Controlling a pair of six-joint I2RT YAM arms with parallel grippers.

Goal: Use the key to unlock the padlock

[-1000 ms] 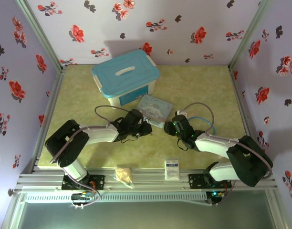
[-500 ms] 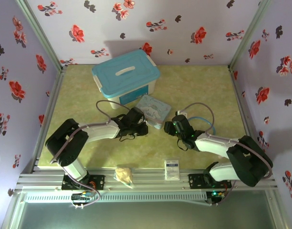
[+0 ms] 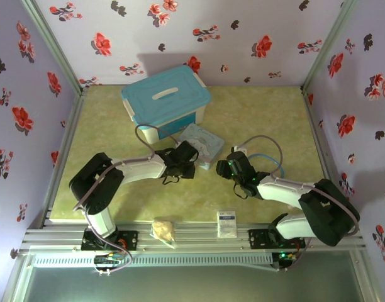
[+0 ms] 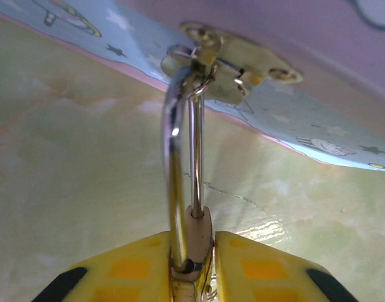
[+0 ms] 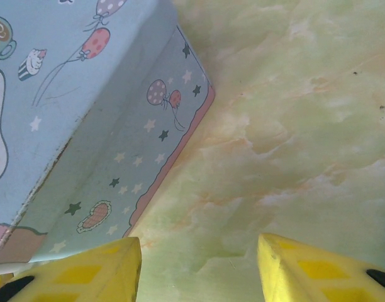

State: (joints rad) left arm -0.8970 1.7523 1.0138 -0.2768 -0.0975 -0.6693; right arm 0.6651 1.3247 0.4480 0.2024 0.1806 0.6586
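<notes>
1. Top external view: the left pincer (image 3: 185, 160) sits at the near-left edge of the pale blue cartoon tin (image 3: 204, 141), which lies on the green marbled surface (image 3: 262, 113). The right pincer (image 3: 225, 167) lies just beside the tin's near-right corner.
2. Left wrist view: the padlock (image 4: 194, 242) hangs from the tin's brass hasp (image 4: 233, 60). Its silvery shackle (image 4: 174, 157) is threaded through the hasp's loop and runs down to the brass body.
3. The left pincer is closed on the padlock. Its two yellow fingers (image 4: 133, 270) flank the body tightly on either side, and the shackle rises between them towards the tin.
4. Right wrist view: the right pincer's yellow fingers (image 5: 324, 270) stand well apart with nothing between them. They are open and empty over bare surface, next to the tin's side wall printed with stars and balloons.
5. Behind the tin and just beside it stands a white box with a blue lid (image 3: 166, 99).
6. At the near edge of the surface lie a tan lumpy bag (image 3: 164, 229) and a small white packet (image 3: 226, 223), both well apart from the tin.
</notes>
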